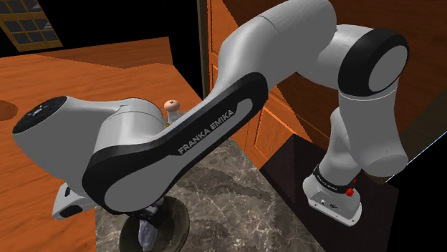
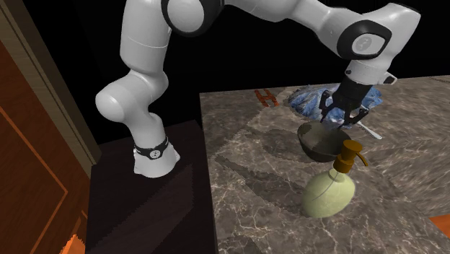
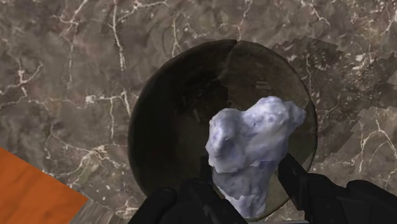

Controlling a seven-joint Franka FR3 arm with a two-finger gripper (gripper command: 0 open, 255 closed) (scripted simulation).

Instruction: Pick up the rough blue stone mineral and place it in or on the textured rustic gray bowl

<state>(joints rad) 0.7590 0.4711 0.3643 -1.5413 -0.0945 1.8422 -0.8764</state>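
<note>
The pale blue rough stone (image 3: pixel 254 143) sits clasped between my two black fingers, and my gripper (image 3: pixel 248 175) is shut on it. It hangs just over the dark grey round bowl (image 3: pixel 178 121), above the bowl's inside. In the second exterior view my gripper (image 2: pixel 339 117) points down right above the bowl (image 2: pixel 311 137). In the shoulder view the stone (image 1: pixel 149 230) shows under the forearm, over the bowl (image 1: pixel 179 222); the hand itself is hidden by the arm.
The bowl stands on a marble counter (image 2: pixel 252 180). A pale green pump bottle (image 2: pixel 328 191) stands close in front of the bowl. Behind it lie a crumpled blue thing (image 2: pixel 306 101) and a small orange object (image 2: pixel 267 97). The counter's edge borders the dark stand (image 2: pixel 144 209).
</note>
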